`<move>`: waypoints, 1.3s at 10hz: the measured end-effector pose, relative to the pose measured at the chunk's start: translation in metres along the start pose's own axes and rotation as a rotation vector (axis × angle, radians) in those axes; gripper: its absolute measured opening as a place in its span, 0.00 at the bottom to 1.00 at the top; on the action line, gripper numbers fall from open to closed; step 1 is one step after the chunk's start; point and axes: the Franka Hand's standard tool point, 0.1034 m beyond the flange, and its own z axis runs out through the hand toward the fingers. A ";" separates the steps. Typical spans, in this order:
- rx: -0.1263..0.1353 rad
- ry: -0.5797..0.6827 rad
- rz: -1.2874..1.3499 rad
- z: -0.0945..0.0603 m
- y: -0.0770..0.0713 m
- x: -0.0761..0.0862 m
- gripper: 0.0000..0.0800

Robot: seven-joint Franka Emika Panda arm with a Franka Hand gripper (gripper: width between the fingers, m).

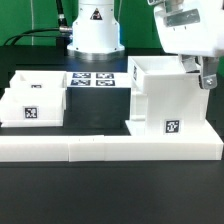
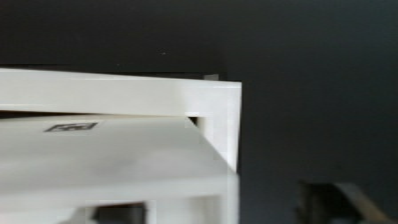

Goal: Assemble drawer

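Trays (image 1: 35,100) and housing (image 1: 163,97) beside border wall (image 1: 100,150)

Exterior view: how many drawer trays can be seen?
2: the trays lie at the exterior view's left; another may be hidden inside the housing.

My arm's base (image 1: 92,30) stands at the far side of the worktop (image 1: 110,190), about mid-scene. The white wrist (image 1: 185,28) comes in high on the exterior view's right and points steeply down. Below it hangs the hand (image 1: 207,82), its grey fingers (image 1: 208,76) aimed at the worktop and held above it. The exterior view shows that the jaws stand apart; the wrist view is too dark there.
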 end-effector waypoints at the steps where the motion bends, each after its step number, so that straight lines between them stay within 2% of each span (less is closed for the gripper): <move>1: 0.005 0.001 -0.001 0.000 -0.001 0.000 0.74; 2: 0.007 0.002 -0.002 -0.001 -0.001 0.000 0.79; 4: 0.009 0.002 -0.027 -0.002 -0.002 0.000 0.81; 6: 0.031 0.005 -0.120 -0.023 0.000 -0.005 0.81; 8: 0.035 0.000 -0.175 -0.038 0.006 -0.013 0.81; 11: 0.032 0.002 -0.205 -0.035 0.007 -0.012 0.81; 12: 0.030 0.004 -0.291 -0.034 0.007 -0.012 0.81; 13: -0.024 -0.011 -0.473 -0.032 0.016 -0.011 0.81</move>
